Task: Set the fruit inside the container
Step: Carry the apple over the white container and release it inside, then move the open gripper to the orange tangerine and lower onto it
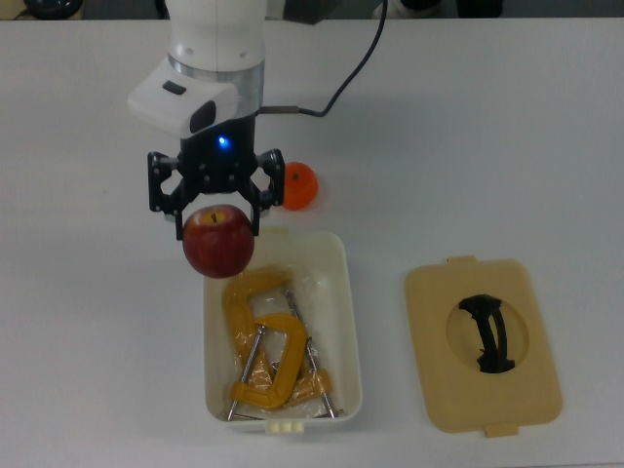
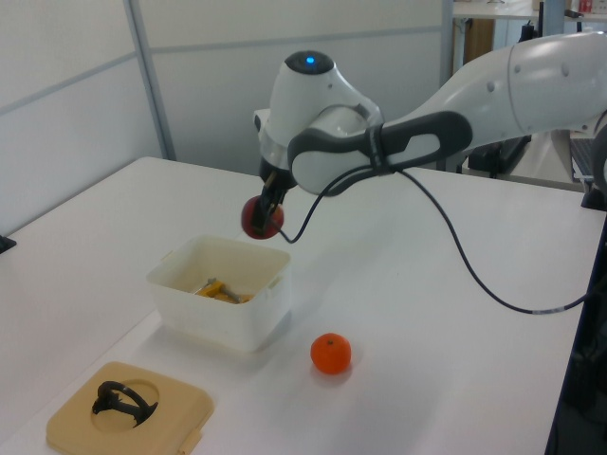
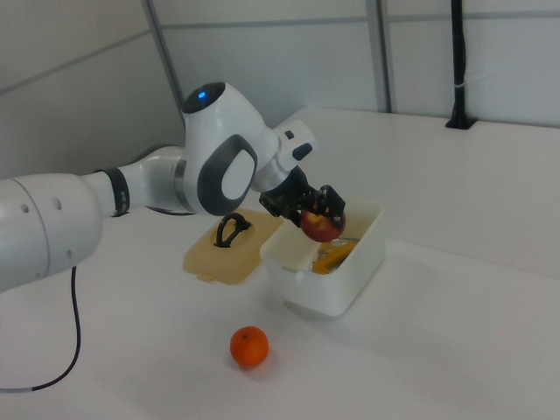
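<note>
The apple (image 1: 218, 243) hangs clenched in the end effector (image 1: 215, 213) above the far-left corner of the tub (image 1: 348, 322) in the top view, lifted clear of the rim so it can be lowered inside, where yellow clamps (image 1: 263, 346) already lie. The lid (image 1: 483, 344) lies aside on the desk (image 1: 507, 136), leaving the tub open. Beyond, the orange (image 1: 298, 185) sits on the desk just outside the tub's far end, not yet picked up.

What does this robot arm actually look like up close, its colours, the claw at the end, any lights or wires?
The arm is glossy white with rounded, bulging joints and dark grey bands between segments. A small blue light glows on the casing near its end. The gripper is black, a two-fingered claw under a white wrist block. A thin black cable loops loosely away from the wrist.
</note>
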Available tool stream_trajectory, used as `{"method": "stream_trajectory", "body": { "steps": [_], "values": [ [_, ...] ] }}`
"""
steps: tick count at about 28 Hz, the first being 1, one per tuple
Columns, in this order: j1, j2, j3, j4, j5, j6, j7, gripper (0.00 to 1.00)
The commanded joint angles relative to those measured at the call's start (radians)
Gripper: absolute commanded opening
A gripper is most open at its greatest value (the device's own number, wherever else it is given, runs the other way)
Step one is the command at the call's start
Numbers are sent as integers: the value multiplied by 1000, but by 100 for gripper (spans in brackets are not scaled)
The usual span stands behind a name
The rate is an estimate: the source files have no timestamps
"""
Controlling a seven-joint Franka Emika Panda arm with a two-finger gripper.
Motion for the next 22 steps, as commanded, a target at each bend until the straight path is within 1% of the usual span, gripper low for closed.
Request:
{"method": "stream_trajectory", "body": {
  "steps": [1, 3, 7, 11, 14, 16, 17, 20, 22],
  "values": [
    [10, 44, 6, 8, 5, 87, 23, 76],
    [16, 44, 6, 5, 11, 84, 53, 100],
    [21, 38, 6, 0, 13, 57, 142, 100],
    [22, 24, 7, 3, 19, -49, 151, 100],
    [22, 1, 16, 2, 46, -146, 147, 100],
    [22, -2, 22, 2, 53, -213, 144, 100],
    [22, -7, 32, 3, 53, -294, 135, 100],
    [22, -14, 39, 2, 62, -393, 93, 100],
    [22, -14, 42, 0, 83, -460, 64, 100]
  ]
}}
